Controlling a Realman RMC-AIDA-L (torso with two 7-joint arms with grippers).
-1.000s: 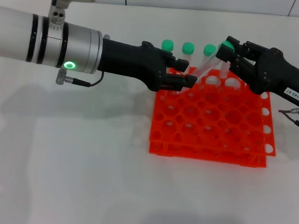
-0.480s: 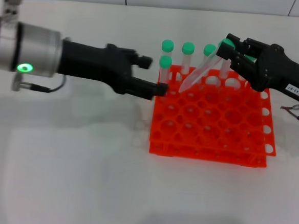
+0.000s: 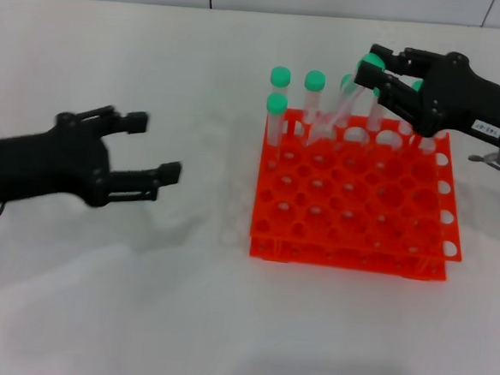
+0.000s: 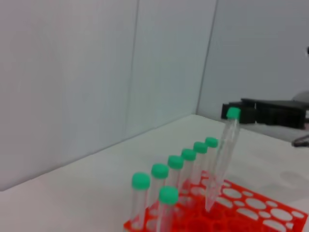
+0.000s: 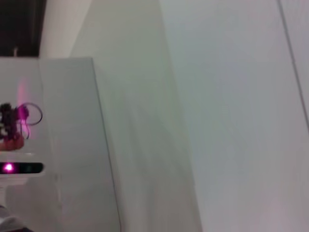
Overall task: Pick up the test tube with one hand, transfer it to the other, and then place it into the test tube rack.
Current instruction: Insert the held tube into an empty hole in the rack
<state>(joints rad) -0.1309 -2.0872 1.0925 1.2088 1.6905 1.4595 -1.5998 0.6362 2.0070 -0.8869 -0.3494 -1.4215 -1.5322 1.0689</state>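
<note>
Slim clear plastic test tube [image 3: 341, 118], green-capped: light, stiff, slippery. Labelled black right gripper [image 3: 380, 75] clamps its cap end, tip over orange-red rack [image 3: 352, 203]. Left gripper [image 3: 154, 151] spread, empty.

From my seat the test tube rack [image 3: 352, 199] sits on the table [image 3: 138, 317], right of centre; several capped tubes [image 3: 313, 96] stand in its far row, with one more [image 3: 276, 116] a row nearer at the left corner; the right gripper [image 3: 369, 76] hangs above the rack's far right side, pinching the test tube [image 3: 346, 108] by its top, tilted, its tip over the far holes; the left gripper [image 3: 154, 151] lies well left of the rack, fingers spread.
</note>
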